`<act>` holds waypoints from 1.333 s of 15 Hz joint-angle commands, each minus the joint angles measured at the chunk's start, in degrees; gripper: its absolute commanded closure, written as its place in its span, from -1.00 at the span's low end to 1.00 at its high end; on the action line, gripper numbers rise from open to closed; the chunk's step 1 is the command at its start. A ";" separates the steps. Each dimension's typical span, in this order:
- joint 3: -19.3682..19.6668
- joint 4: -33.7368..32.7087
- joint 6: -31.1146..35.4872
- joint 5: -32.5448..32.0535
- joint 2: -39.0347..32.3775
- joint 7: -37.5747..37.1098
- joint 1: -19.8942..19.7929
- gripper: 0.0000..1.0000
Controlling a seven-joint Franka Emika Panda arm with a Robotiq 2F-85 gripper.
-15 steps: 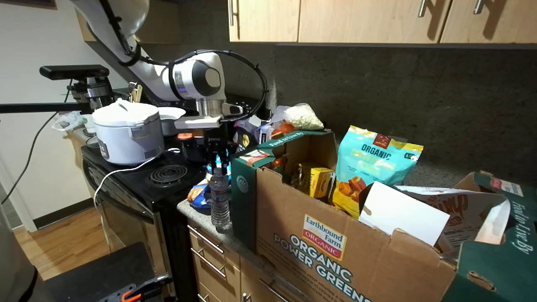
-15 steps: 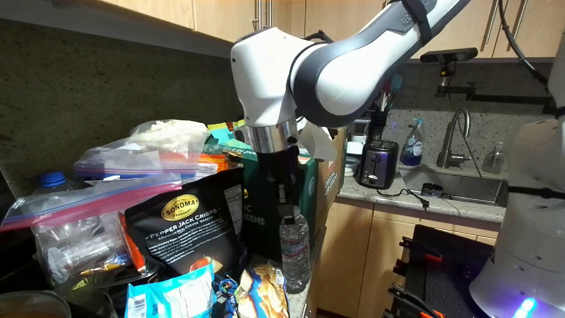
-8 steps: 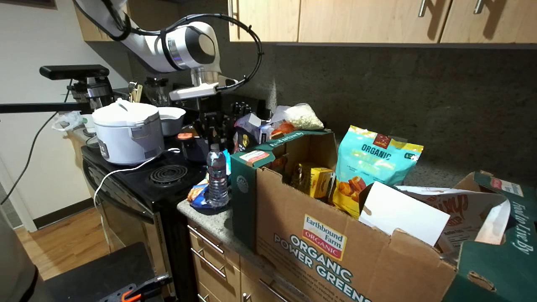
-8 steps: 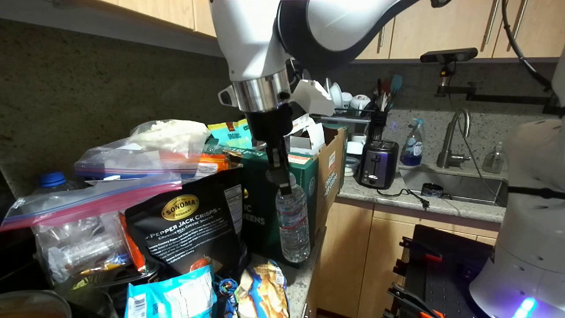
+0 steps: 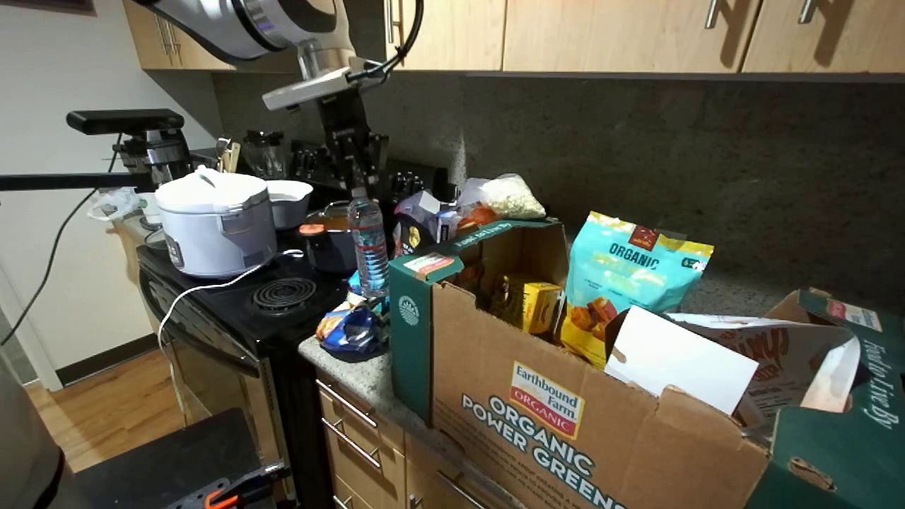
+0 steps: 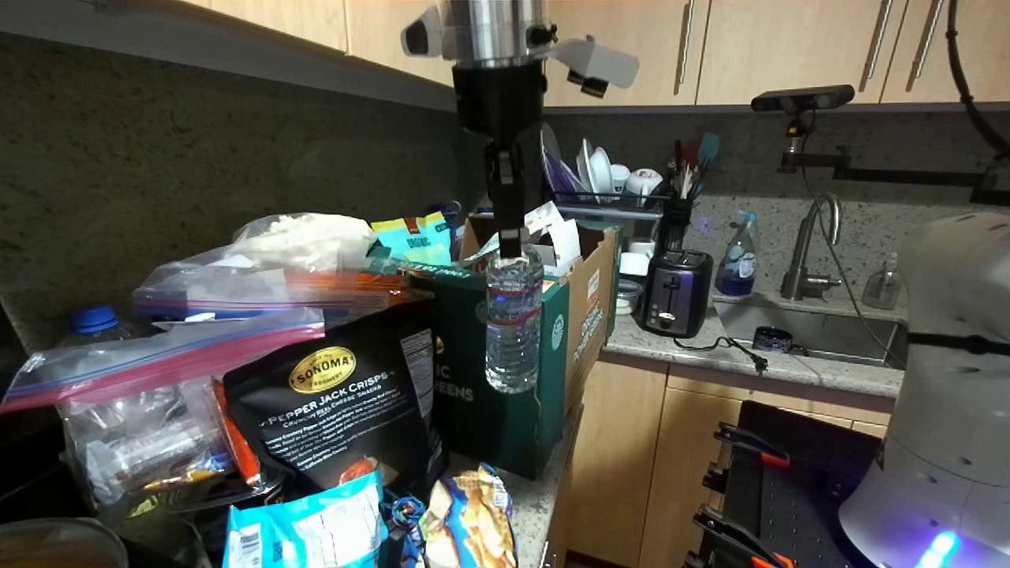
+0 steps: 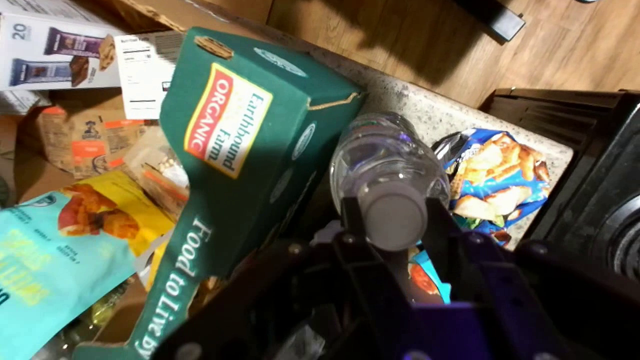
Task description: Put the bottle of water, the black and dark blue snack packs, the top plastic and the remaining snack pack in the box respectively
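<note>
The bottle of water [image 5: 370,244] hangs almost upright, clear of the counter, outside the green end of the box [image 5: 488,367]. My gripper [image 6: 511,243] is shut on its cap and neck, one finger on each side in the wrist view. Below lie the dark blue snack pack [image 7: 505,180] on the counter's end and a light blue pack [image 6: 316,525]. Behind them leans the black snack pack [image 6: 339,394], labelled Pepper Jack Crisps. Clear zip bags are piled at the back; the topmost plastic [image 6: 304,244] holds something pale. Which plastic the task means I cannot tell.
Inside the box stand a turquoise pouch [image 5: 629,276], a yellow carton [image 5: 541,305] and white papers [image 5: 682,357]. A stove [image 5: 283,290] with a rice cooker [image 5: 215,226] adjoins the counter. Wall cabinets [image 5: 622,35] hang above. A blue-capped bottle [image 6: 93,319] stands behind the bags.
My gripper has lifted the bottle well up off the counter, from beside the box's end. The wrist has tilted slightly. Packs, bags and box stay where they were.
</note>
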State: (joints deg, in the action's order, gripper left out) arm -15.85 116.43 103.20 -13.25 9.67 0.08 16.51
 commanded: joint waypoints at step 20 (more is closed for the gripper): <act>1.59 0.12 0.83 -8.18 15.72 -7.68 -7.98 0.30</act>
State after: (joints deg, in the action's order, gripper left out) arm -14.08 116.74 104.16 -21.55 25.47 -7.72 8.69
